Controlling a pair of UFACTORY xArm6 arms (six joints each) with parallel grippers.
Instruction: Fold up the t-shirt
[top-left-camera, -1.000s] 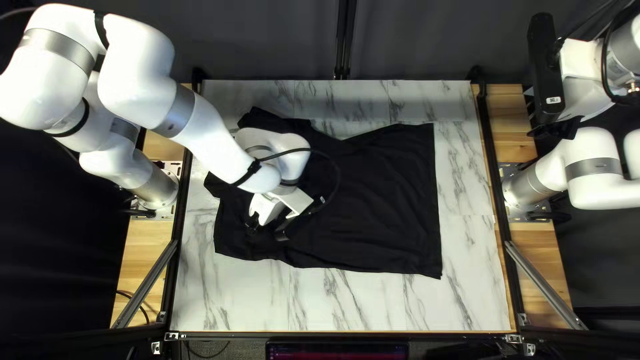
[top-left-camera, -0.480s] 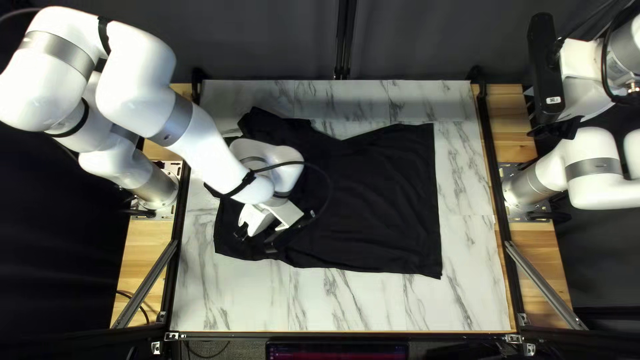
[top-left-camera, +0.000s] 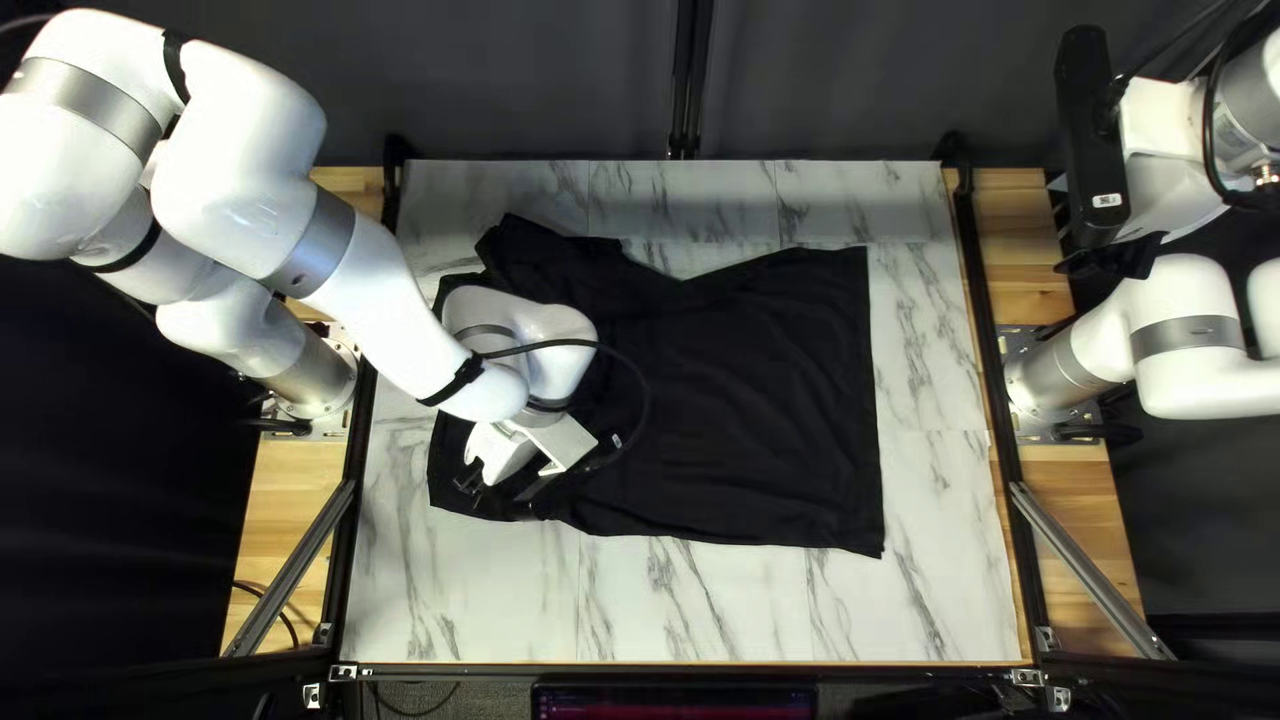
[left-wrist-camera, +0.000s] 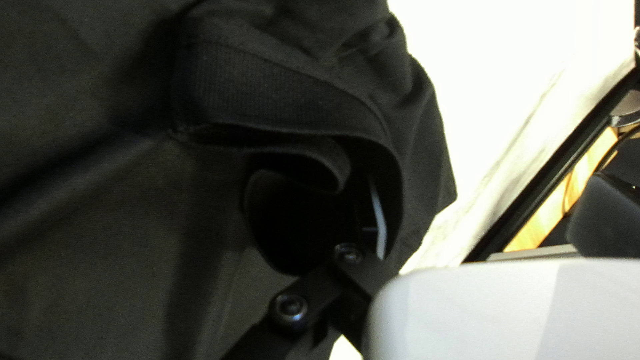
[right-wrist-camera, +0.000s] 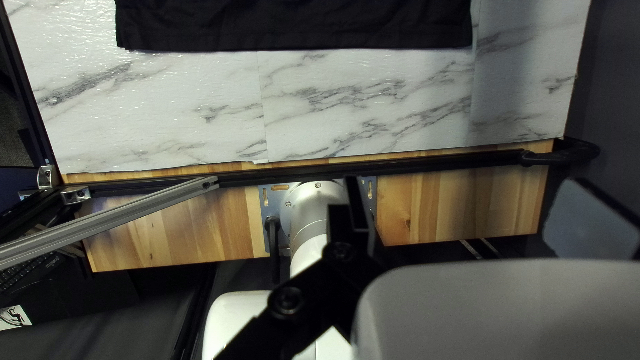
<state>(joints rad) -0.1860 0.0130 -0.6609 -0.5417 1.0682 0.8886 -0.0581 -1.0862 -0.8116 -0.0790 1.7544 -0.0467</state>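
A black t-shirt (top-left-camera: 740, 400) lies spread on the marble table (top-left-camera: 700, 600), its straight hem toward the right and its left end rumpled. One sleeve (top-left-camera: 520, 245) sticks out at the far left. My left gripper (top-left-camera: 492, 488) is down on the shirt's near-left corner, open. In the left wrist view a ribbed collar band (left-wrist-camera: 270, 95) curls ahead of the gripper, and one black finger (left-wrist-camera: 360, 242) reaches into the folded cloth beneath it. The other finger shows at the right edge of that view. My right gripper (top-left-camera: 1090, 130) is raised beside the table's right edge, open, far from the shirt.
The right wrist view looks down on the shirt's hem (right-wrist-camera: 295, 25), bare marble (right-wrist-camera: 300, 110), the wooden side strip (right-wrist-camera: 450, 210) and the right arm's base (right-wrist-camera: 310, 220). Black frame rails (top-left-camera: 975, 330) line both table sides. Bare marble lies in front of the shirt.
My left gripper has slid over the shirt toward its near-left corner, staying open. The cloth at the far left shows more. The right arm has not moved.
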